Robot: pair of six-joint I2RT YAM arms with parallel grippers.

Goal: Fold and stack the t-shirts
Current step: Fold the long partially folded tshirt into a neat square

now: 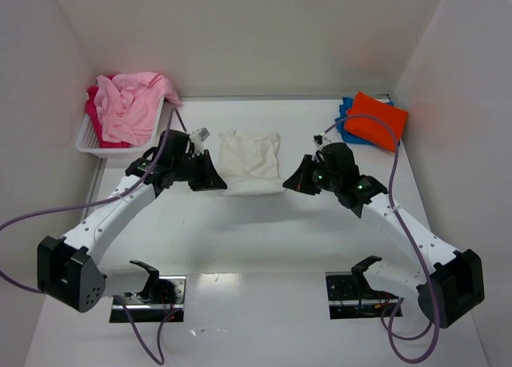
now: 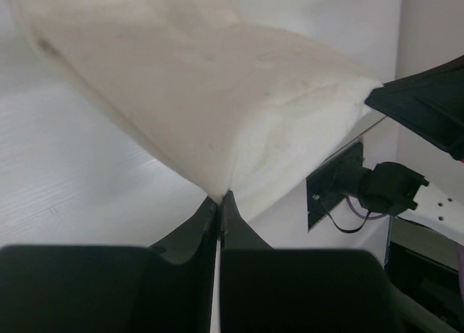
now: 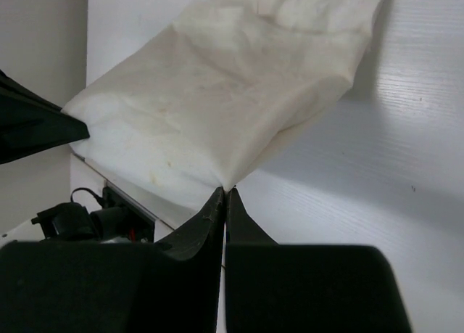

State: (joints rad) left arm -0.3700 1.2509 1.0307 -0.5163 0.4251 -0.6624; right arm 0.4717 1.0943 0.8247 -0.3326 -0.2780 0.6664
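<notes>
The cream-white t-shirt (image 1: 250, 161) lies partly folded in the middle of the table. My left gripper (image 1: 214, 180) is shut on its near left corner (image 2: 217, 184). My right gripper (image 1: 292, 183) is shut on its near right corner (image 3: 226, 179). Both corners are lifted off the table, with the cloth stretched between them. The light pink t-shirt (image 1: 132, 103) lies heaped on the red-magenta one (image 1: 94, 117) in the basket at the back left. The folded orange t-shirt (image 1: 376, 119) lies on the blue one (image 1: 347, 111) at the back right.
The white slotted basket (image 1: 90, 141) stands at the back left against the wall. White walls enclose the table on the left, back and right. Two black mounts (image 1: 148, 291) sit at the near edge by the arm bases.
</notes>
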